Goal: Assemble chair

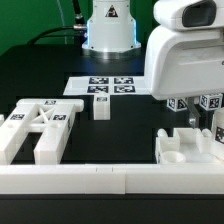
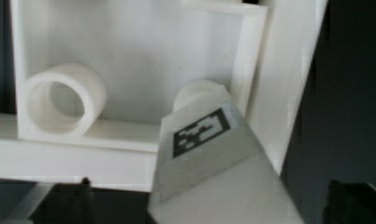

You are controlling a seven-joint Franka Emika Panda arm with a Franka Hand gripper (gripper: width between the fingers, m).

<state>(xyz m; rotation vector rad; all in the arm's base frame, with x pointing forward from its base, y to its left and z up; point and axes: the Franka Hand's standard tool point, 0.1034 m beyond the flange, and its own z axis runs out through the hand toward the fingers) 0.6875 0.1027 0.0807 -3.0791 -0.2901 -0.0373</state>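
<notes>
**While its jaws stand wide, the gripper hangs over the chair's seat block**

Although a tagged bar lies between the fingertips in the wrist view, dark gaps show on both sides of it. Nothing is clamped, and the jaws are apart. The bar runs slantwise across a walled white recess with its tag facing the camera. A ring-shaped boss stands in the same recess, apart from the bar. Whether the bar touches the recess I cannot tell.

From the exterior view, the seat block sits on the black table at the exterior view's right, directly under the arm's large white hand. Two small tagged pieces peek out just below that hand, too hidden for their shape to be made out. The slotted back frame lies flat at the exterior view's left, well apart from the seat block. Between them a small white block stands upright, just in front of the marker board. A long white rail runs along the table's near edge.
</notes>
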